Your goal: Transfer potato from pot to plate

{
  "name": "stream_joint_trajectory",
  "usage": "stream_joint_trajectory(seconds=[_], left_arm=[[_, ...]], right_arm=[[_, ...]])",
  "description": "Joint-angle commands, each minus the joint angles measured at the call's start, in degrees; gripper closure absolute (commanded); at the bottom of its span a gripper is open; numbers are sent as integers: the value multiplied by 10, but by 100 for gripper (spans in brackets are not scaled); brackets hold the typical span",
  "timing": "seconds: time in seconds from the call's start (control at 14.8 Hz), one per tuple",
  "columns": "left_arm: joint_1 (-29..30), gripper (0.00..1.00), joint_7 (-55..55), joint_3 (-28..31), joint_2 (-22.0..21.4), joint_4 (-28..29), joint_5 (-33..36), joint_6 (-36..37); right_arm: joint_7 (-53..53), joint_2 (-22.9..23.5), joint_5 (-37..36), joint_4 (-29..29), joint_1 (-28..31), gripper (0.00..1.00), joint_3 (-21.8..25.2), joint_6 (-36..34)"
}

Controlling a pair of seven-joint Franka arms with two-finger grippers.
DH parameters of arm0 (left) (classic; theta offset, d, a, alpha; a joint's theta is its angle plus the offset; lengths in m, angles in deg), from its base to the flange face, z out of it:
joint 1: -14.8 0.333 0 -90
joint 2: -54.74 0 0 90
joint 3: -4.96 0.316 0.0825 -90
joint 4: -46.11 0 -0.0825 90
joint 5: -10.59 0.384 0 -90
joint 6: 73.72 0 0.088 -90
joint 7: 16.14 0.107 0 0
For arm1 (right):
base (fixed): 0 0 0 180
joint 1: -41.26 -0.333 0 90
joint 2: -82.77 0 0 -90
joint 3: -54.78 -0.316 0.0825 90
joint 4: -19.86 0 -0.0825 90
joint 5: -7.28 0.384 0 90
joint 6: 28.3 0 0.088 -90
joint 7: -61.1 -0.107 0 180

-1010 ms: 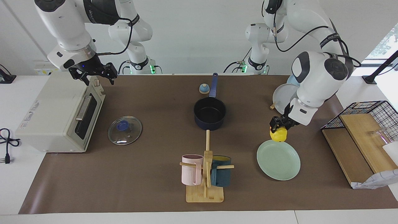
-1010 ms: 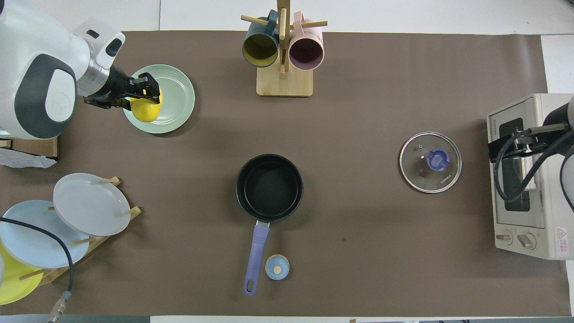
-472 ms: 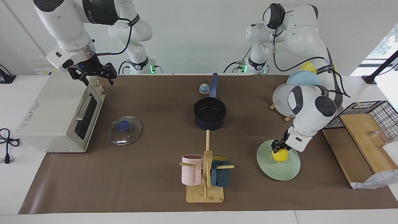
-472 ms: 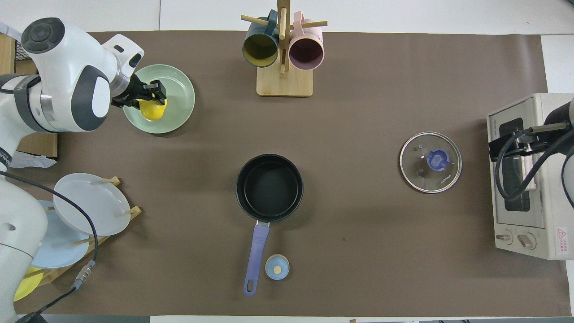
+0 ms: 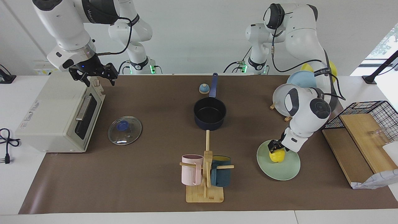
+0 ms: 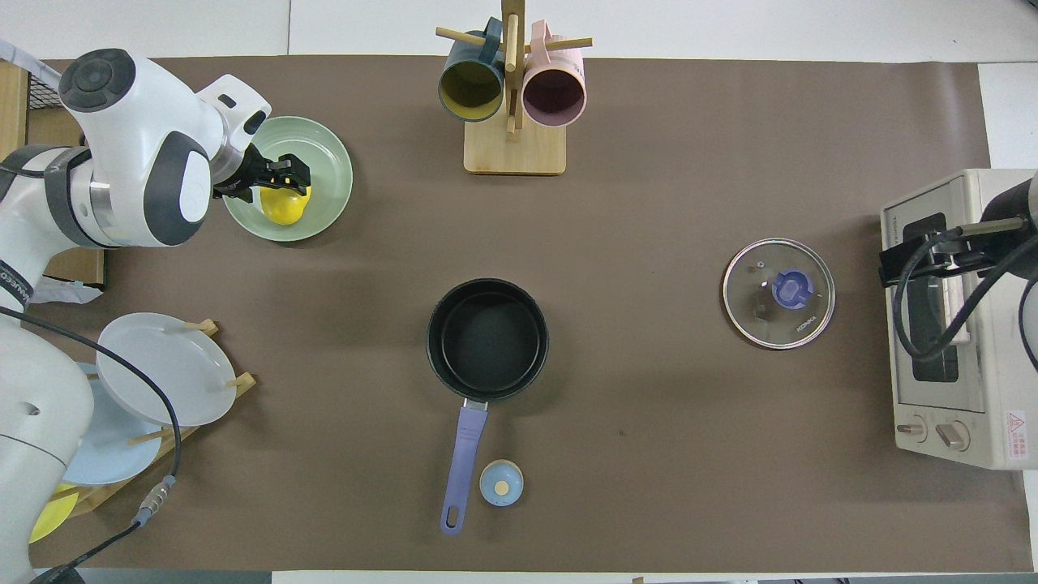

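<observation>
The yellow potato (image 5: 277,156) rests on the pale mint-green plate (image 5: 281,171), toward the left arm's end of the table. My left gripper (image 5: 275,147) is low over the plate and opening to let go of the potato's top. In the overhead view the potato (image 6: 285,208) lies on the plate (image 6: 328,158) under the left gripper (image 6: 285,172). The navy-blue pot (image 5: 210,112) stands empty at mid-table, its handle toward the robots; it also shows in the overhead view (image 6: 487,339). My right gripper (image 5: 93,75) waits open over the toaster oven (image 5: 56,112).
A glass lid (image 5: 125,130) lies between oven and pot. A wooden mug rack (image 5: 205,186) with a pink and a teal mug stands farther from the robots than the pot. A small blue bell (image 5: 204,89) sits by the pot handle. A plate rack (image 5: 281,96) and a wire basket (image 5: 370,109) stand near the left arm.
My left gripper has come down with the potato from above the plate's near rim onto the plate. The right arm has hardly moved.
</observation>
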Motion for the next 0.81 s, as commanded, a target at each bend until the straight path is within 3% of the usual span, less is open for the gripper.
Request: stream_joint_trajectory(seconds=[0.0,0.61,0.74], left_arm=[[9,0,8,0,-46,-22,7,59],[35,0,11,19,-284,-15,10,296],[36,0,17,19,-326,9,11,341]], right_arm=[[-8,1,11,-1,9,0,-4,10],[-7,1,12,-1,10,0,-4,10],[-6,1,12,-1,10,0,-4,10]])
